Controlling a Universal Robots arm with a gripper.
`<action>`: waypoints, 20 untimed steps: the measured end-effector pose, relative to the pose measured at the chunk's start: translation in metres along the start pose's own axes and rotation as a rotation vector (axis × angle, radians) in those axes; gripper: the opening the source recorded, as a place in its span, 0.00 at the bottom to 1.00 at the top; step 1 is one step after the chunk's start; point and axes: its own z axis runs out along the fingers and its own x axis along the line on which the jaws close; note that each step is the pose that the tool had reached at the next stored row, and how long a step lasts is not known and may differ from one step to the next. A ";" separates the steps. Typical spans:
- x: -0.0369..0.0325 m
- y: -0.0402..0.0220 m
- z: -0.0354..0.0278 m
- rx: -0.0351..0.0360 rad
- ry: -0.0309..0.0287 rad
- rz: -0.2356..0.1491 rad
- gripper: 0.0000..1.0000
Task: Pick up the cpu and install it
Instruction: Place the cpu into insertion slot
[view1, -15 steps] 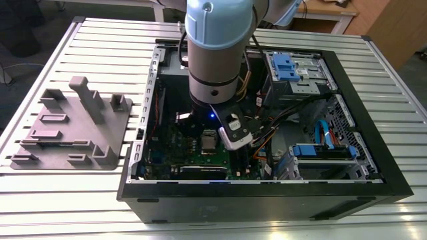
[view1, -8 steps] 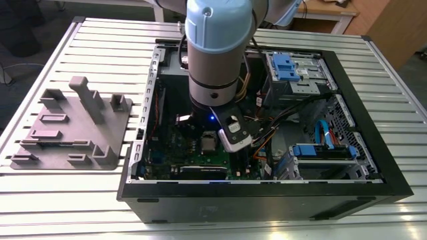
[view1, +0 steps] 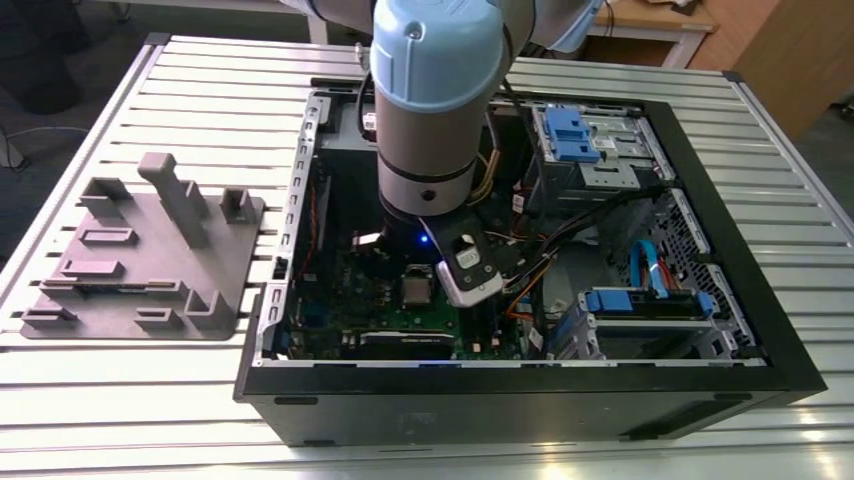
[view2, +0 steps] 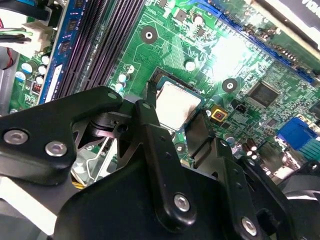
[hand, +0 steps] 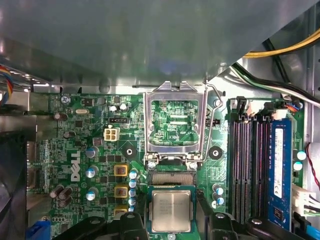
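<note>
You are working at a pale metal table (view1: 200, 80) whose long slats are running across the exterior view. Light is glaring off the slats at its near edge. Past its far corner, at the exterior view's right, light wooden furniture (view1: 654, 20) is standing beside a brown wooden panel (view1: 787, 60). At the exterior view's left, dark floor (view1: 27, 170) is showing, with a thin pale cable (view1: 11, 140) lying on it.
</note>
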 end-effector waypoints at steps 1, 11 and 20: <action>0.0000 0.0000 0.0000 0.0001 0.0000 0.000 0.47; 0.0001 -0.0002 0.0040 0.0000 0.0000 0.000 0.47; -0.0023 -0.0002 0.0071 -0.0002 -0.0001 0.000 0.47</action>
